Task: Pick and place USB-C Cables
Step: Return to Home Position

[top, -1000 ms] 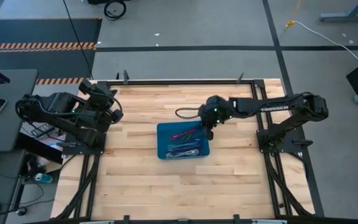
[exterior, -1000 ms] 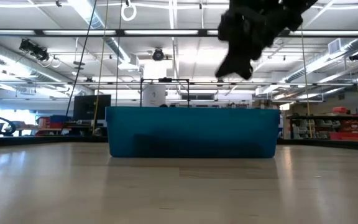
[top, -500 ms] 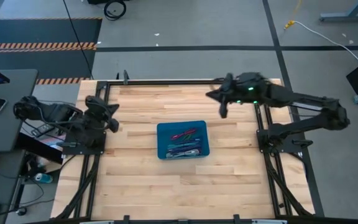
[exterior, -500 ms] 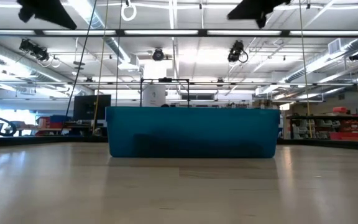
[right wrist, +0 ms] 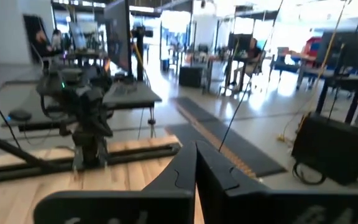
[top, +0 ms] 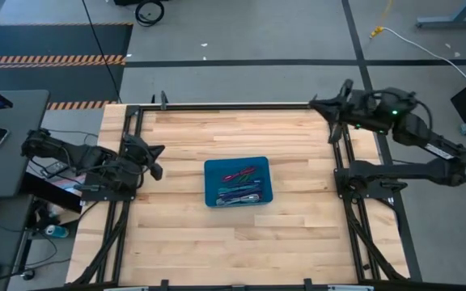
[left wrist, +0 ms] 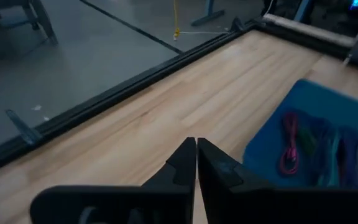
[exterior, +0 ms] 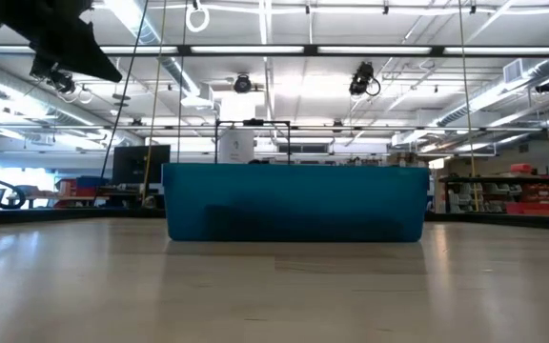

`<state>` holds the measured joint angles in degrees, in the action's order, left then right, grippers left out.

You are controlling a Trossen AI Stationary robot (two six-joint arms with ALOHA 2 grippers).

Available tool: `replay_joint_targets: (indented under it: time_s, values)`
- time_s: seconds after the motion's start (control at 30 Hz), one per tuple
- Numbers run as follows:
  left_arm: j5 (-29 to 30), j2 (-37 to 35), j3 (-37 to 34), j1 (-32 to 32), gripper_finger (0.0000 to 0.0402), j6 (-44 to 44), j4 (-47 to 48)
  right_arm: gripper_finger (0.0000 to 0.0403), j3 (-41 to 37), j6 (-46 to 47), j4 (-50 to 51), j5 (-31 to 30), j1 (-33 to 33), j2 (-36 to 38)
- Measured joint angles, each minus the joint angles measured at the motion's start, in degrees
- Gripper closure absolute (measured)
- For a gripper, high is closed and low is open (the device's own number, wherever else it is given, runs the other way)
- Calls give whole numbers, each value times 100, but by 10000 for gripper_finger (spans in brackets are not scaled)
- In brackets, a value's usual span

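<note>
Left gripper (left wrist: 196,142) is closed, its two dark fingers pressed tip to tip with nothing between them. It hangs above the left edge of the wooden table (top: 184,234), pointing right toward the middle and well apart from the blue bin (top: 209,183). From table level, the left arm (exterior: 60,38) shows as a dark shape high at the left, clear of the bin.

Right gripper (right wrist: 196,145) is likewise closed and empty, fingertips meeting. It is raised over the far right corner of the table, near the black frame rail (top: 233,105), and points left across the table. Its wrist camera looks over the far rail toward the room beyond.

The bin stands on the table at about mid-width, between the two arms and touched by neither. All the USB-C cables (top: 239,191) lie inside it. A magenta cable (left wrist: 288,146) and a green cable (left wrist: 306,140) lie in the far part. The teal, blue-purple and grey bundles are packed together in the near part.
</note>
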<state>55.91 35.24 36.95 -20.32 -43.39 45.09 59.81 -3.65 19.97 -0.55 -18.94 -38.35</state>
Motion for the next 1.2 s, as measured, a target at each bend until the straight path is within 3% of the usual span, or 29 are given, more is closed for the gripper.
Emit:
replay_joint_targets:
  time_s: [0.23, 0.37, 0.53, 0.73, 0.9, 1.03, 1.2]
  values:
    - [16, -2, 0, 0, 369, 475, -19, 376, 0, -17, 121, -1054, 0, 506]
    - [285, -2, 0, 61, 371, 523, -20, 375, 0, -381, 255, -1293, 0, 849]
    - [840, -1, 0, 90, 374, 510, -19, 376, 2, -104, 574, -1292, 0, 1289]
    - [883, -15, 2, 70, 370, 517, 209, 375, -5, 539, 2040, -1049, 0, 1834]
    - [966, -59, -22, 70, 373, 513, 197, 376, -283, 625, 2145, -723, 0, 2382]
    - [1255, -303, -605, 70, 372, 427, -477, 375, -667, 601, 1958, -730, 0, 2901]
    - [1227, -659, -1681, 70, 366, 897, -2387, 375, -1172, 678, 1648, -685, 2, 3416]
